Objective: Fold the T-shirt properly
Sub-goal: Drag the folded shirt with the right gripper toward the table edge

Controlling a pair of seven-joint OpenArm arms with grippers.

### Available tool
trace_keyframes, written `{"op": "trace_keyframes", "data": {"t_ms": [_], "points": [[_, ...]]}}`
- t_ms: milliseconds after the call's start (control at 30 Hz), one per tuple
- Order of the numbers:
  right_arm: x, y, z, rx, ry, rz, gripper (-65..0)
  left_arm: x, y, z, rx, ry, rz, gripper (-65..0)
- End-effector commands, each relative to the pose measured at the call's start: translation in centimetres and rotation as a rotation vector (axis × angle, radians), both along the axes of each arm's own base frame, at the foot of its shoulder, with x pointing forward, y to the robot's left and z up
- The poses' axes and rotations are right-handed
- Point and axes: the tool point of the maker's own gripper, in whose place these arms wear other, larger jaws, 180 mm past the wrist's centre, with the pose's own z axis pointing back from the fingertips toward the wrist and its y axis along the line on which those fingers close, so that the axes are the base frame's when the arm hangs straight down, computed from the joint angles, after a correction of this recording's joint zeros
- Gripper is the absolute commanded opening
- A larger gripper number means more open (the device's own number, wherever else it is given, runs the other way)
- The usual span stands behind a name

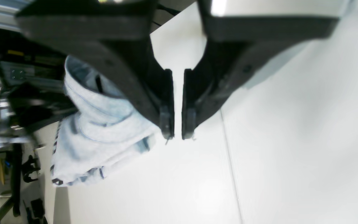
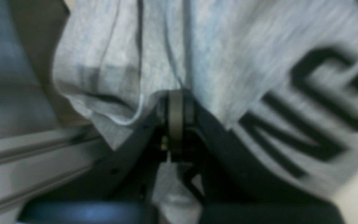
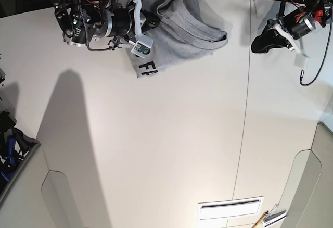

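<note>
2 arms work over a white table (image 3: 171, 150). One light heather-grey T-shirt (image 3: 182, 27) hangs bunched at 12 o'clock over the tabletop, creased into thick folds, with black block letters showing at its lower edge. The right gripper (image 2: 176, 124), at 11 o'clock, is clamped tight on a fold of the T-shirt, cloth hanging from both fingertips. The left gripper (image 1: 177, 124), at 2 o'clock, hangs clear of the fabric, jaws nearly together with only a narrow slit between them, holding nothing.
</note>
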Motion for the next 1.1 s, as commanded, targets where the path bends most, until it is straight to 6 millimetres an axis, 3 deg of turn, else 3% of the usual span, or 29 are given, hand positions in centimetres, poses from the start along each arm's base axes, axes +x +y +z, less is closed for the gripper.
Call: {"op": "trace_keyframes", "data": {"t_ms": [0,133,233,300,533,733,933,1067], "points": [[0.3,0.1,-0.2,0.012,0.005,-0.015,-65.0,0.7,0.1,1.1,-0.008,-0.044,0.0,-59.6],[0.4,-1.1,-3.4,-0.028,0.074,-0.083,-65.0,0.7,0.1,1.2,-0.011,-0.046,0.0,-59.6],[2.3,-2.9,-5.1,-0.115,0.069,-0.178,-65.0,0.7,0.1,1.2,-0.011,-0.046,0.0,-59.6],[4.7,-4.1,-5.1,-0.133,0.043,-0.318,-65.0,0.7,0.1,1.1,-0.011,-0.046,0.0,-59.6],[12.6,-8.7,-2.3,-0.038,-0.024,-0.762,-65.0,0.7,0.1,1.1,-0.012,-0.046,0.0,-59.6],[16.5,-18.3,-0.7,-0.051,-0.111,-1.272,-65.0,0.8,0.0,1.3,-0.017,-0.051,0.001,-59.6],[16.6,-26.7,1.1,-0.021,-0.178,-1.61,-65.0,0.8,0.0,1.3,-0.019,-0.053,0.001,-59.6],[16.5,-31.0,2.6,0.005,-0.21,-1.789,-65.0,1.0,0.0,1.4,-0.023,-0.059,0.002,-59.6]]}}
